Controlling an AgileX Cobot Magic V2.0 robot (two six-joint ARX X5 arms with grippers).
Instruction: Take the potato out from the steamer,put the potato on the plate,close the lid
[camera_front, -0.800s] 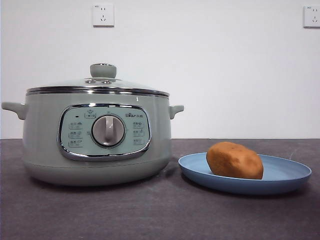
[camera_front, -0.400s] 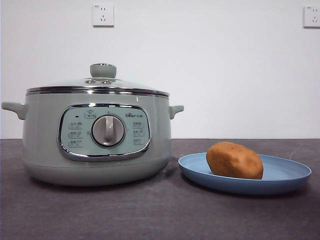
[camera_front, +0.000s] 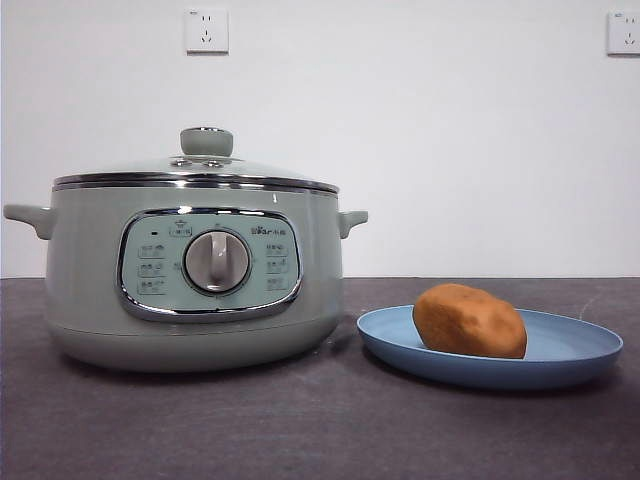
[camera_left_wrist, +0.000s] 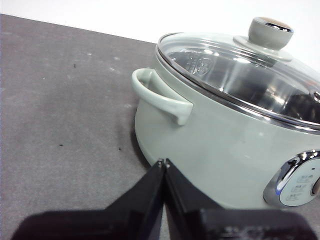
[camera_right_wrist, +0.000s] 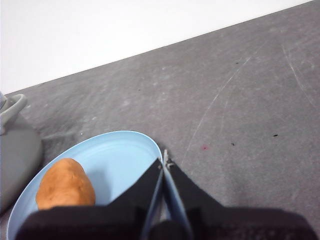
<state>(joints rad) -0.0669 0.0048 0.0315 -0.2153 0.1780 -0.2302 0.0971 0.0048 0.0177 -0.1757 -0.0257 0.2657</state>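
On the dark table (camera_front: 200, 430) nothing has shifted across the last second: the front view is the same in every frame, and no arm shows in it. On the near right, the potato (camera_front: 469, 320) lies on the plate (camera_front: 590, 345), towards its left side. To the left, just beside the plate and apart from it, stands the steamer (camera_front: 90, 270), with the lid (camera_front: 200, 168) seated flat on its chrome rim. The left pincer (camera_left_wrist: 163, 162) is clenched on nothing, held near the steamer's side handle. The right pincer (camera_right_wrist: 165, 156) is likewise clenched and empty, over the plate's rim. With the potato plated, the lid on and all quiet, the task looks complete and the arms appear to be idle.
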